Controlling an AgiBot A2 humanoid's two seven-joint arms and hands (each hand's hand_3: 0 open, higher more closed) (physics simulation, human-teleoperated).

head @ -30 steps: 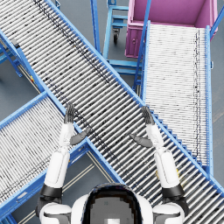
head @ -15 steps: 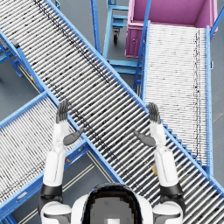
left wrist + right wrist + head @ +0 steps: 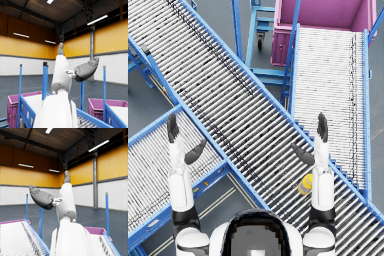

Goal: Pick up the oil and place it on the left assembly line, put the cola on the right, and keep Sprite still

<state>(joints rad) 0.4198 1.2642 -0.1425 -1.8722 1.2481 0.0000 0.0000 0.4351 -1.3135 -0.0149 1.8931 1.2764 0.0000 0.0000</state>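
Apparently at the very start: nothing placed yet. Raised with fingers spread, holding nothing: left hand (image 3: 180, 144) and right hand (image 3: 316, 146). On the middle conveyor (image 3: 228, 100), just beside the right forearm, yellow bottle (image 3: 304, 184), probably the oil. No cola or Sprite to see. Beyond the right conveyor (image 3: 328, 90), pink crate (image 3: 281, 50); seems to hold nothing.

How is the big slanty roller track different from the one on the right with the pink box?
The slanted track crosses the picture diagonally, while the right track runs straight up to the pink box. The slanted track looks darker between its rollers and the right track looks paler. A yellow bottle sits on the slanted track, and no bottle shows on the right track. Both are made of rollers with blue rails.
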